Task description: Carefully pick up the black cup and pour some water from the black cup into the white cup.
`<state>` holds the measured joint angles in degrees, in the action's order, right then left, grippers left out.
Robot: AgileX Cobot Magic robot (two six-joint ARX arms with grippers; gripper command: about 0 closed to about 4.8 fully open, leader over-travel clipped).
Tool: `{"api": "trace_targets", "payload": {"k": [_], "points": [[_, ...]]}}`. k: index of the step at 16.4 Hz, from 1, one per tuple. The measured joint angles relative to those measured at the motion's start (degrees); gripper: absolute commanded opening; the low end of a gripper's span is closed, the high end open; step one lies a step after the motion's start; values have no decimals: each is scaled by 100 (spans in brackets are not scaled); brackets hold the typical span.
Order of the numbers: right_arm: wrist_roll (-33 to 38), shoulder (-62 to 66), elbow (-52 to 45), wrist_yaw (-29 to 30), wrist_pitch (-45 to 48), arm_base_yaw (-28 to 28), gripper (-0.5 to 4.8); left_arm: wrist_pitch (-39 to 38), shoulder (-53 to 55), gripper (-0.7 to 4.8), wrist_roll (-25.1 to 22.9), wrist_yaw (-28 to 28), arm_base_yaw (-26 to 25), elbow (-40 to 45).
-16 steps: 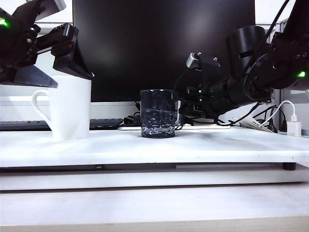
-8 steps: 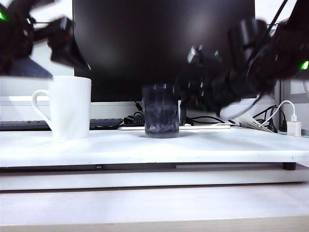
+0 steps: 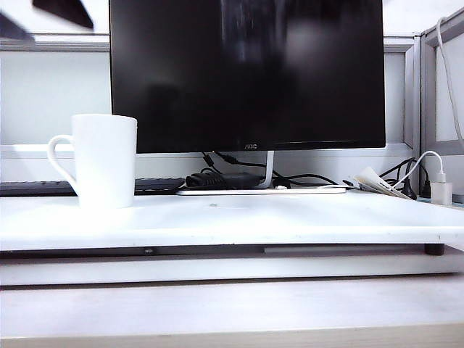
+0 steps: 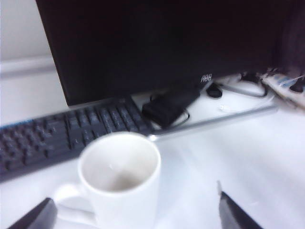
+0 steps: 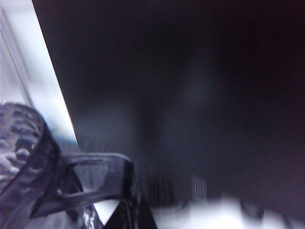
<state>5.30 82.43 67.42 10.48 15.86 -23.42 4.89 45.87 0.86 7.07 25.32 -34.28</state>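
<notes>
The white cup (image 3: 101, 163) stands upright on the left of the white board, handle turned left. Only the dark fingers (image 3: 64, 11) of my left gripper show in the exterior view, high above it at the top corner. From the left wrist, the white cup (image 4: 119, 176) sits below, looking empty, and the left gripper (image 4: 136, 217) is open with its fingertips wide on either side. The black cup (image 5: 24, 162) is a blur at the top of the exterior view. It fills one side of the blurred right wrist view, its thin handle (image 5: 86, 179) running into the shut right gripper (image 5: 138, 217).
A large black monitor (image 3: 246, 72) stands behind the board, with a keyboard (image 4: 57, 136), a black power adapter (image 4: 169, 107) and cables at its foot. A white plug (image 3: 441, 192) and papers lie at the far right. The white board's front edge (image 3: 232, 235) runs across.
The right gripper has lifted the black cup off the board and up to the top of the exterior view. The left gripper has risen from the white cup's rim to the top corner.
</notes>
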Motion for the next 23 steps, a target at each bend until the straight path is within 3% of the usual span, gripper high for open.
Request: {"api": "trace_targets", "payload": {"k": [2,5,8,10,11,13,17,23], "points": [[-7,120,1141,70,-809,-24,-6,-581,2,479,-2,157,-26,-562],[-264,748,2282,70,-1429,-323,-6,-730,98,479,-4,151,-420,-1113],[-636,1606,2813,68,-1845,-671,-6,-1676,461,479,-2,-243,-911,-1161],[-1248,2061,2855,-138,-2015,-935,-6,-2238,831,479,11,-459,-920,-1152],[-1759,2253,2855,-310,-2090,-1099,-6,-2205,1047,479,20,-581,-931,-1154],[-2039,2413,2857,-518,-2092,-1215,-6,-2065,1410,479,22,-975,-925,-1154],[-2931,2483,2855,-1211,-1928,-1399,-6,-1880,1823,479,109,-1169,-922,-1152],[-3663,2487,2870,-1344,-1290,-1412,-6,-1626,1827,479,151,-1182,-925,-1154]]}}
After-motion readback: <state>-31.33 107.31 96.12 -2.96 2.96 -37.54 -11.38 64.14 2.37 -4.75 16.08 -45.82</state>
